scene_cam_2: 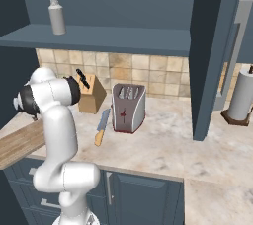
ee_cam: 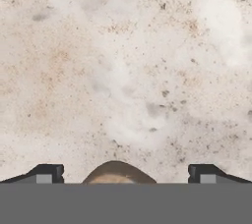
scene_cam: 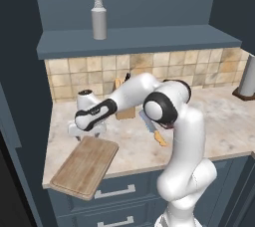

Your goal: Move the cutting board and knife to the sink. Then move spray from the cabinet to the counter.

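Flat rectangular light-brown wooden cutting board (scene_cam: 84,166) at far left, lying on the light beige marbled stone counter (scene_cam: 219,121), its near corner jutting past the front edge; cut off by the frame's left edge in the right base view. Just above its far end, white two-finger gripper (scene_cam: 86,132) pointing down, jaws spread wide, nothing between them. In the hand view, dark fingertips (ee_cam: 47,173) set far apart over bare stone, with a rounded brown sliver of board edge between them, mostly hidden by the frame's bottom. Higher up, slim grey-white spray bottle with blue-and-white trigger (scene_cam: 99,14) upright on the ledge of the dark slate-blue wall cabinet (scene_cam: 139,39). Tan wooden knife block (scene_cam_2: 91,95) largely hidden behind the arm in the left base view. Grey-bladed knife with orange-tan handle (scene_cam_2: 102,126) flat on the counter, partly covered by the elbow from the left. Silver toaster (scene_cam_2: 128,107) just right of it. Paper-towel roll (scene_cam_2: 242,95) at far right, clipped by the frame.
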Tool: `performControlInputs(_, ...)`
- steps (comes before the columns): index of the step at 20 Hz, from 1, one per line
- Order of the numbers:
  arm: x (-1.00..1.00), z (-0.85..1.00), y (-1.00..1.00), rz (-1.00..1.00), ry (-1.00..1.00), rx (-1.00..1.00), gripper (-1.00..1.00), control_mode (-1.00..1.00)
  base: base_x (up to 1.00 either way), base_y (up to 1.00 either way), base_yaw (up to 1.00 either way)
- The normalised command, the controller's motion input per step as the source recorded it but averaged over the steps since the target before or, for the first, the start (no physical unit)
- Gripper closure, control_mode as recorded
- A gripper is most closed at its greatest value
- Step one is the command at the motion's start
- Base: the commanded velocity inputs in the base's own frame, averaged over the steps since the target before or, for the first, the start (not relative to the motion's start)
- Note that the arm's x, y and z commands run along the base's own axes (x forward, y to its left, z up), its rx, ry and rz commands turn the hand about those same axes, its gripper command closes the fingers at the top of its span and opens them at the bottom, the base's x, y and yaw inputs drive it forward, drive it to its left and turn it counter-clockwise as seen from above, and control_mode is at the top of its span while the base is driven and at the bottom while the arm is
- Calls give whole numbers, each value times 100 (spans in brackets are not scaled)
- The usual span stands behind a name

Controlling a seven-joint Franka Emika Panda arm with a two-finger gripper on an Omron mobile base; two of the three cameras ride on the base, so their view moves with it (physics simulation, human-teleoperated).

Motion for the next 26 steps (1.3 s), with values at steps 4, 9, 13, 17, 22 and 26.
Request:
performControlInputs(4,100,2,3,-11,0,0,-100,-100,0,0,0)
performControlInputs(9,70,0,3,-12,3,0,-100,-100,0,0,0)
performControlInputs(13,-30,6,-20,-8,6,11,-100,-100,0,0,0)
performControlInputs(17,-99,34,-36,-5,1,19,-100,-100,0,0,0)
performControlInputs(22,-74,46,-35,-3,-3,15,-100,-100,0,0,0)
performControlInputs(26,-100,3,-55,-7,-17,18,-100,-100,0,0,0)
